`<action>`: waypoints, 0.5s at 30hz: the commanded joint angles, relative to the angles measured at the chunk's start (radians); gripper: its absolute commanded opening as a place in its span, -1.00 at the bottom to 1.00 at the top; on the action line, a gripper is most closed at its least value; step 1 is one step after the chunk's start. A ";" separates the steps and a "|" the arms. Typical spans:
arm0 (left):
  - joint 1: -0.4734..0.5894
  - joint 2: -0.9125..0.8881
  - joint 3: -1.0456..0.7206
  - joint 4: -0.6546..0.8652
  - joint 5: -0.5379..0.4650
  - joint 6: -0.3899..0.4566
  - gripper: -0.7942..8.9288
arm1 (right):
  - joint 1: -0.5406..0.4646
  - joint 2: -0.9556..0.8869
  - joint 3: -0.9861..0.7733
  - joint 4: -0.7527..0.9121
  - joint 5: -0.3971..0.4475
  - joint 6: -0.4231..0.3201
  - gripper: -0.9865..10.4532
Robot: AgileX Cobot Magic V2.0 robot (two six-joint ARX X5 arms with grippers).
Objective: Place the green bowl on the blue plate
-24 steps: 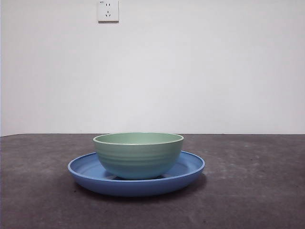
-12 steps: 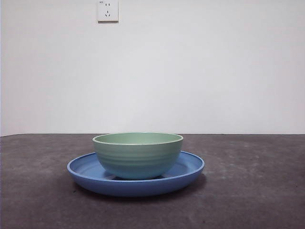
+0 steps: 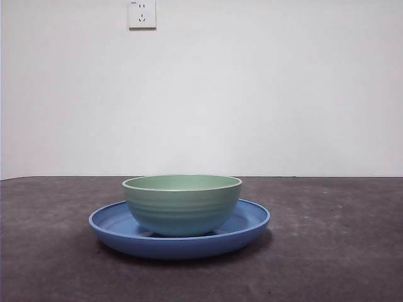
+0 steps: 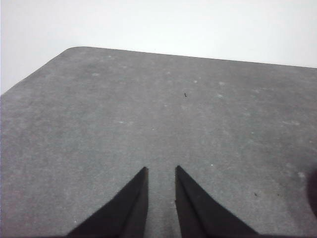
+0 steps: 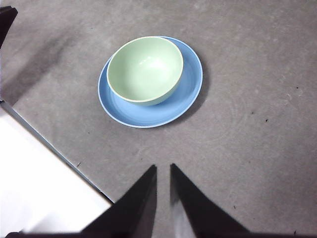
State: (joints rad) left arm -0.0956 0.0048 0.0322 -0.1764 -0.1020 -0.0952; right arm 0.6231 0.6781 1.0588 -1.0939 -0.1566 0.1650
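Observation:
The pale green bowl (image 3: 182,204) stands upright inside the blue plate (image 3: 252,221) at the middle of the table. The right wrist view shows the bowl (image 5: 145,69) sitting on the plate (image 5: 190,87), off-centre toward one rim. My right gripper (image 5: 162,166) is empty and well back from them, above bare table, its jaws close together with a narrow gap. My left gripper (image 4: 161,168) is empty over bare table, jaws close together; neither bowl nor plate shows in its view. No gripper shows in the front view.
The dark grey table (image 3: 340,251) ends at a white wall with a socket (image 3: 142,14). In the right wrist view a table edge (image 5: 54,151) runs beside a white area, and a dark tip (image 5: 6,20) sits in a corner.

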 commanded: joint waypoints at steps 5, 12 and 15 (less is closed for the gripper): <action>0.000 -0.002 -0.020 -0.009 0.005 -0.002 -0.66 | 0.010 0.005 0.008 0.009 0.001 0.006 -0.76; 0.000 -0.002 -0.021 -0.009 0.005 -0.002 -0.66 | 0.010 0.005 0.008 0.009 0.001 0.006 -0.76; 0.000 -0.002 -0.020 -0.009 0.005 -0.002 -0.66 | 0.001 -0.002 0.005 0.012 0.005 0.005 -0.76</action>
State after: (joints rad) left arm -0.0956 0.0048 0.0322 -0.1768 -0.1020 -0.0952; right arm 0.6209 0.6765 1.0588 -1.0927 -0.1555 0.1650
